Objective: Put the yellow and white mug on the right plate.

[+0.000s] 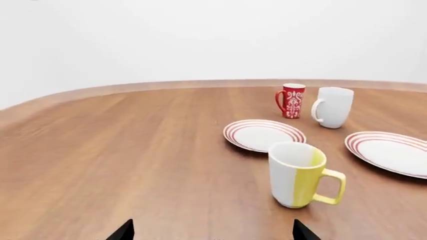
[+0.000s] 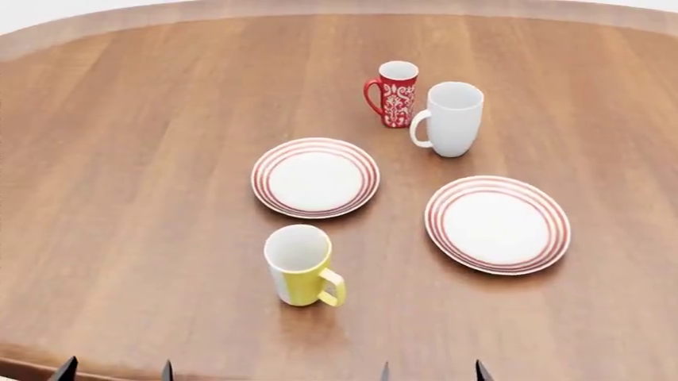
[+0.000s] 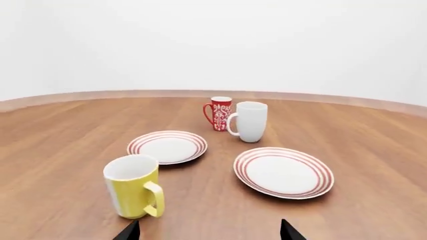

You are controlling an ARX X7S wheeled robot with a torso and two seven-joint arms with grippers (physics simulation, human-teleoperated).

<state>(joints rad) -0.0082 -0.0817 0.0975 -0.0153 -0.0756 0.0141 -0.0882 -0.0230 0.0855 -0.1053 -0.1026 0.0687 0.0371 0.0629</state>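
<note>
While head view hides it, yellow and white mug [image 1: 297,174] shows white half.

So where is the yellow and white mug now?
In the head view, the yellow and white mug stands upright on the wooden table, nearest the robot, just in front of the left plate and left of the right plate.

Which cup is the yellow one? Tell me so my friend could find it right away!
Look at the big wooden table with two red-ringed plates. The yellow and white mug stands alone at the near edge, just in front of the left plate. Unlike the white mug and red mug at the back, it is half yellow, half white outside, white inside.
</note>
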